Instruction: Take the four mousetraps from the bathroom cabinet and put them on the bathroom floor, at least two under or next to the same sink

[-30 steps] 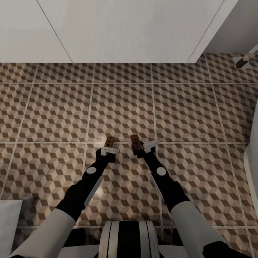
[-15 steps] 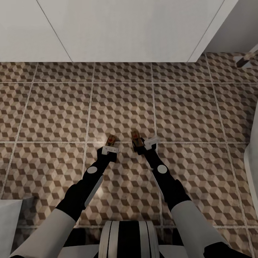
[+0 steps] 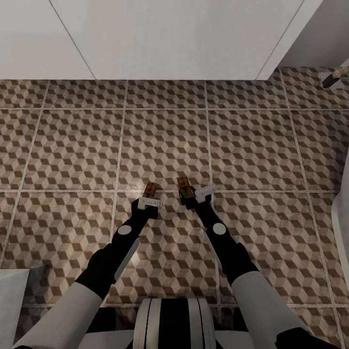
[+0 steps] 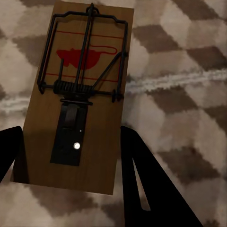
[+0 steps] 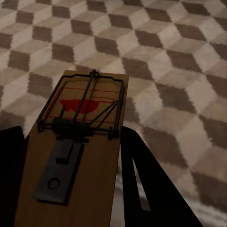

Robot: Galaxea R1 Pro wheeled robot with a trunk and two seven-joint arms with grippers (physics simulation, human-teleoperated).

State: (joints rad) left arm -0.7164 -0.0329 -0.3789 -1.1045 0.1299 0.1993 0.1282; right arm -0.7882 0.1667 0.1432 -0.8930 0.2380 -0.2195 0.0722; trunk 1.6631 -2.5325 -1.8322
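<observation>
Two mousetraps are in my grippers, low over the bathroom floor. One mousetrap, a small wooden board with dark wire and a red mark, sits between the dark fingers of my left gripper, which is shut on it. My right gripper is shut on the other mousetrap, a hand's width to the right. Both boards point forward at a grout line. The cabinet is in view. Its wide white flat front stands ahead; I cannot tell whether it is the sink's.
A rounded white edge comes in at the right border. A pale grey block sits near my left arm. A small grey-and-brown object lies at the far right, beside the white front's corner.
The whole head picture has slid up a little, so the camera moved. Both grippers have edged slightly forward with their mousetraps; their grip looks the same.
</observation>
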